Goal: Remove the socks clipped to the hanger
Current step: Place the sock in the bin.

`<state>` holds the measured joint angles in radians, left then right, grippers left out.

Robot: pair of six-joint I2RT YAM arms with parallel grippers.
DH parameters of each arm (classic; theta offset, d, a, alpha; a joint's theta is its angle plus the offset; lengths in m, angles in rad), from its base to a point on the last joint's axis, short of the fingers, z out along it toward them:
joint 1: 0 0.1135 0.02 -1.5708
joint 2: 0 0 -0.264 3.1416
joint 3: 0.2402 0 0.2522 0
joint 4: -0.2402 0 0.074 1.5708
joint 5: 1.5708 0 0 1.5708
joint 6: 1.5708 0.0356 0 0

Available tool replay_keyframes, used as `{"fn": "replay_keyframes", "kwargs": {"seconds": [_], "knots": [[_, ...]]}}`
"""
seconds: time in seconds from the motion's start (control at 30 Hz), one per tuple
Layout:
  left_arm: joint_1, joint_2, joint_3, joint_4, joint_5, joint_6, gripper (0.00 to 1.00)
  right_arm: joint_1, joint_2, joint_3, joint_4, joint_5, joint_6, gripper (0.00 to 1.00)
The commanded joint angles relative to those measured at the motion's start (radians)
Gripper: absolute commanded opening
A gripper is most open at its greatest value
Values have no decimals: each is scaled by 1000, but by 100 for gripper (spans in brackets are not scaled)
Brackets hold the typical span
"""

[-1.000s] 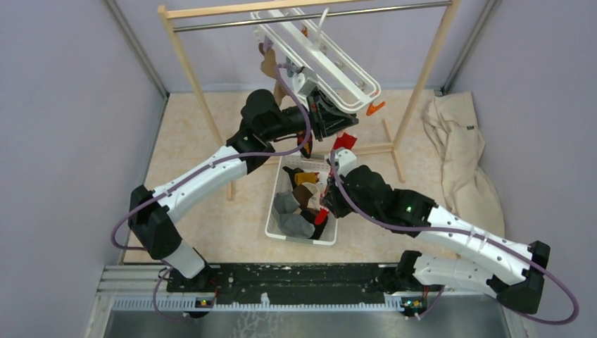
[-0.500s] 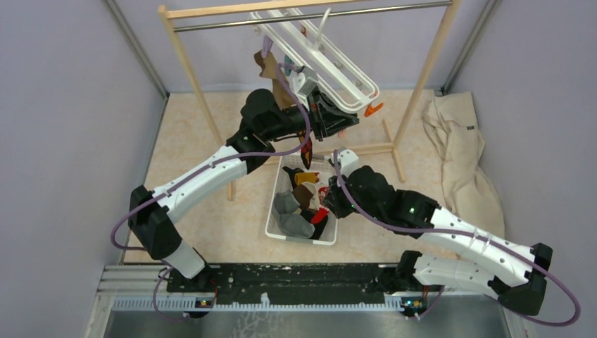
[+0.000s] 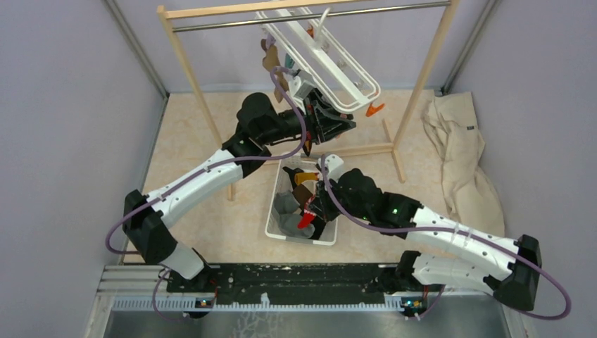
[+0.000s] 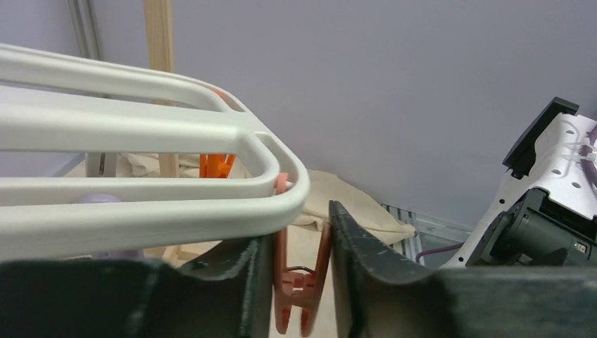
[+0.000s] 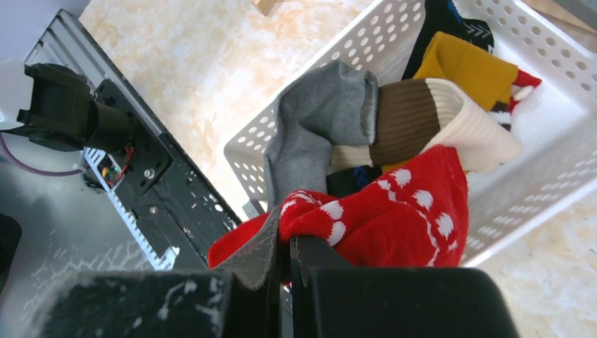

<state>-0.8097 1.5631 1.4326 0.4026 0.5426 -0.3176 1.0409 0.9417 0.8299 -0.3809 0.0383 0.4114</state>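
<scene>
Socks [image 3: 294,210] are lying heaped in the white basket [image 5: 250,158], which is sitting on the pale marbled surface [image 3: 190,141] between the two arms. A grey sock [image 5: 317,127] is lying inside the basket against its side wall. A brown-and-cream sock [image 5: 408,120] is resting against it, and a mustard sock [image 5: 464,70] is lying further in.

The right fingers [image 5: 257,250] are pressing together on a red sock [image 5: 401,211] with white spots, pinching it at a folded edge. That sock is dangling over the near end of the basket, just above the heap. From where I'm standing I can't tell whether it is touching the others.

Up at the back, the white hanger [image 3: 338,67] is hanging by its hook from the metal bar [image 3: 225,23] of the wooden rack [image 3: 184,60]. It is tilting, with one corner pointing down toward the arms. A hanging brown sock [image 3: 269,60] is dangling from the hanger's far-left side.

The left arm is reaching up under the hanger's lowered corner. The left fingers [image 4: 359,282] are standing partly apart and pinching a peach clip [image 4: 299,289] that is dangling from the frame's rounded corner, with one finger touching each of its sides. A brighter orange clip [image 4: 218,165] is showing further along the frame behind it.

A beige cloth [image 3: 457,141] is lying crumpled on the surface to the right, near the wall.
</scene>
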Motion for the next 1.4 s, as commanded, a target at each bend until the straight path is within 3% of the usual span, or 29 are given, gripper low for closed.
{"fn": "replay_keyframes", "kwargs": {"seconds": [0.0, 0.17, 0.3, 0.4, 0.63, 0.73, 0.83, 1.27, 1.37], "knots": [[4, -55, -26, -8, -31, 28, 41, 11, 53, -29, 156, -35, -16, 0], [4, -80, -51, -21, -49, 37, 65, 12, 136, -89, 188, -1, 0, 0], [4, -102, -72, -28, -52, 41, 69, 12, 183, -136, 213, 39, 24, 0], [4, -118, -86, -40, -56, 43, 70, 11, 219, -155, 226, 60, 41, 11], [4, -189, -153, -61, -84, 52, 71, 11, 332, -143, 204, 121, 66, 24], [4, -223, -179, -71, -93, 56, 75, 11, 389, -120, 184, 137, 69, 45], [5, -245, -193, -92, -106, 66, 78, 11, 424, -90, 151, 153, 63, 56], [8, -367, -227, -216, -283, 112, 84, 11, 116, 13, 22, 118, -53, 85], [9, -384, -230, -240, -326, 111, 86, 11, 52, 75, -28, 111, -74, 87]]}}
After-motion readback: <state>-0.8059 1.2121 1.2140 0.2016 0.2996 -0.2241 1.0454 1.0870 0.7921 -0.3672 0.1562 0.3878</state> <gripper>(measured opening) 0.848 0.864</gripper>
